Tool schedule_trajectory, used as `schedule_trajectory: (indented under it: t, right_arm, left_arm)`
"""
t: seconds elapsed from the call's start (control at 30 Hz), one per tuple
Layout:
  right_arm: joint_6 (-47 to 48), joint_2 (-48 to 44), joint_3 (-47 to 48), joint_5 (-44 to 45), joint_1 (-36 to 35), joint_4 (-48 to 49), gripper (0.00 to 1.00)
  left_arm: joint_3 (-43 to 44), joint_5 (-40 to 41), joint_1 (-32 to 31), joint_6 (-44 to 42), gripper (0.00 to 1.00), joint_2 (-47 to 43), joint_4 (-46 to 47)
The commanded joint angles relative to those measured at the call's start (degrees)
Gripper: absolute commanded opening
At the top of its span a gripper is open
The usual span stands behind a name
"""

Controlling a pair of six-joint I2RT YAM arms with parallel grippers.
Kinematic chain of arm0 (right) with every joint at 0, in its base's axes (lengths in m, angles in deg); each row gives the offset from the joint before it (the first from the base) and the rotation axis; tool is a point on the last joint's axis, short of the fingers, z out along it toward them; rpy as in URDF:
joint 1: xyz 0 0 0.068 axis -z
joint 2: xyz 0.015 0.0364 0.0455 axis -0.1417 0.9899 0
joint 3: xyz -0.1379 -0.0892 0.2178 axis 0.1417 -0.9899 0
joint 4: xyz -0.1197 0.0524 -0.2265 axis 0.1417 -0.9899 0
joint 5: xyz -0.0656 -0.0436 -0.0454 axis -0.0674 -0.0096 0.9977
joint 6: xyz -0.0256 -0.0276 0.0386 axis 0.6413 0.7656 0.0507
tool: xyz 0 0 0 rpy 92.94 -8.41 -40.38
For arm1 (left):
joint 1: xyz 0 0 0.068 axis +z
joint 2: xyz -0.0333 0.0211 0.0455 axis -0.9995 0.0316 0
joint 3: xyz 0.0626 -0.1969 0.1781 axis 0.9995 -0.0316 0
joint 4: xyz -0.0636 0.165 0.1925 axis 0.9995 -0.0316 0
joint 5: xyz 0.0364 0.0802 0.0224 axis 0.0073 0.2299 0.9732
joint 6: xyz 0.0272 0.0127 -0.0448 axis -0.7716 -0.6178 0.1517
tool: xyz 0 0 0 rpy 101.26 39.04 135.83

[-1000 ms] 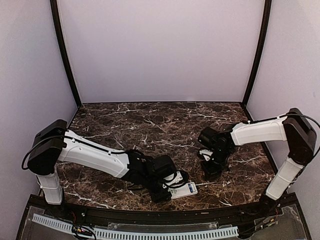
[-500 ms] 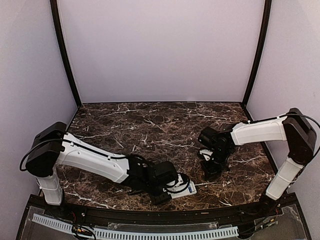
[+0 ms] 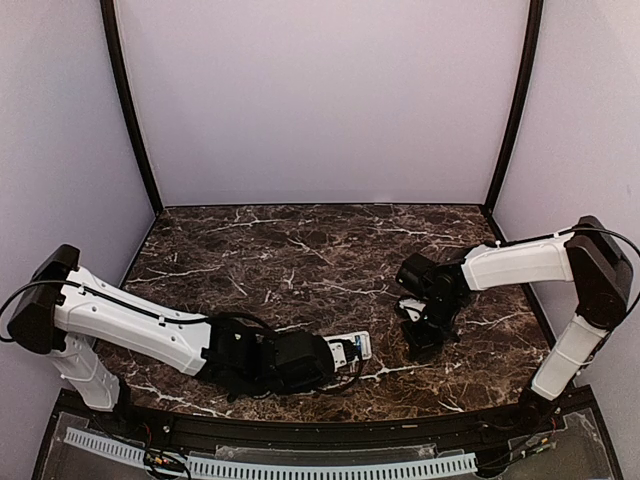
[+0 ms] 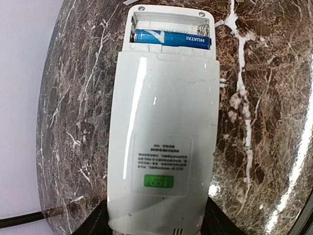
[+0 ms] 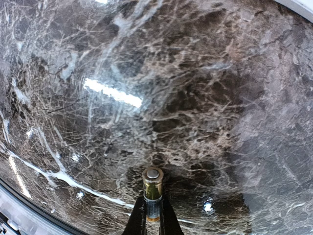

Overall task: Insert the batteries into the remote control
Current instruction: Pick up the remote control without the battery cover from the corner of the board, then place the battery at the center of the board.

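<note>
And the left gripper (image 4: 155, 226) clamps the remote control (image 4: 164, 147) by its label end, back up. HUATAI reads on the battery (image 4: 171, 39) in its open bay. Well right of the remote, the right gripper (image 5: 151, 218) pinches another battery (image 5: 152, 182), seen only wrist-side.

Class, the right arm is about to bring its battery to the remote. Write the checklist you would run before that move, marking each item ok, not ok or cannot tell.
1. Left gripper grips the remote control, back side up: ok.
2. Battery compartment uncovered: ok.
3. Seated battery lies flat in its slot: ok.
4. Free slot beside it, nearer the remote's end, is unoccupied: ok.
5. Right gripper shut on the second battery: ok.
6. Second battery's polarity matches the free slot: cannot tell.
</note>
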Motion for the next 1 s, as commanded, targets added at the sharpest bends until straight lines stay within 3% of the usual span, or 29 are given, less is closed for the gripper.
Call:
schedule_trajectory:
  t: [0.0, 0.33, 0.73, 0.97]
  right_arm:
    - [0.0, 1.7, -0.3, 1.0, 0.3, -0.2, 0.00]
    - [-2.1, 5.6, 2.8, -2.4, 0.3, 0.4, 0.00]
    - [-0.2, 5.7, 6.4, -5.1, 0.3, -2.2, 0.24]
    - [13.6, 2.4, 20.8, -3.1, 0.3, -14.5, 0.35]
  left_arm:
    - [-2.7, 4.9, -0.6, -5.2, 0.00, -3.8, -1.3]
    - [-4.3, 1.9, -0.6, 11.9, 0.00, -7.2, -4.6]
    - [-7.9, 1.6, -0.6, 18.2, 0.00, -9.7, -7.1]
    - [-9.8, 3.5, -0.6, 21.6, 0.00, -12.7, -7.1]
